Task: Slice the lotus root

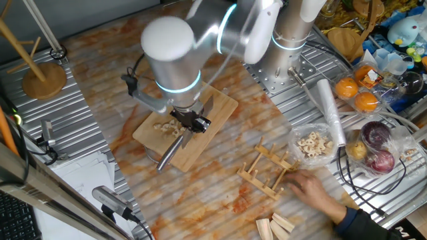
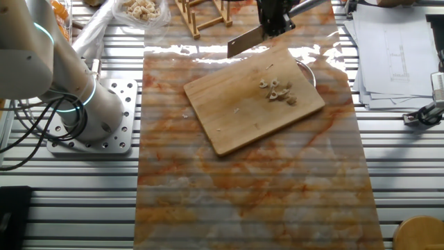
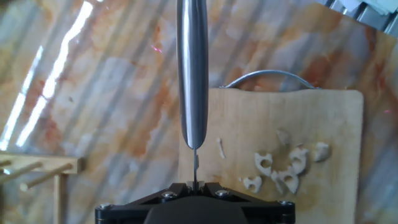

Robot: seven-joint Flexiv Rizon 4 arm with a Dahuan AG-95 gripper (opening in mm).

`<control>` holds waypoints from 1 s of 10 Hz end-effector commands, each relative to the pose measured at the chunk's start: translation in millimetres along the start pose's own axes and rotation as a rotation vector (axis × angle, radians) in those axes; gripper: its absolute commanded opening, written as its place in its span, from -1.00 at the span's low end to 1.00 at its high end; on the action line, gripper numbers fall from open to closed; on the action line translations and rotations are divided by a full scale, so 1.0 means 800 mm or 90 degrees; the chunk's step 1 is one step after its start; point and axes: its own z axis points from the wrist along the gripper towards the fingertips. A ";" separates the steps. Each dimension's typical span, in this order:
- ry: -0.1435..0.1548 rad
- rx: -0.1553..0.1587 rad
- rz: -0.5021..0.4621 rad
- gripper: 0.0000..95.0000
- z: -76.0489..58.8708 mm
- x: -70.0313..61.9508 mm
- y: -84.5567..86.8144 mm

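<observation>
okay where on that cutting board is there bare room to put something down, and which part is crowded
The cutting board is bare over its whole half toward the robot base, from the lotus root pieces to that corner. It is crowded at the far end: the cut pieces cluster there, and the knife, held in the gripper, hangs over the edge by the wooden rack.

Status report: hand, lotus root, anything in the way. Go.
Hand shut on knife, blade raised off the cutting board. Lotus root in small pieces on the board. A person's hand at the wooden rack, away from the board.
</observation>
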 end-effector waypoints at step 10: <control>0.032 -0.060 0.131 -1.00 -0.019 -0.001 0.173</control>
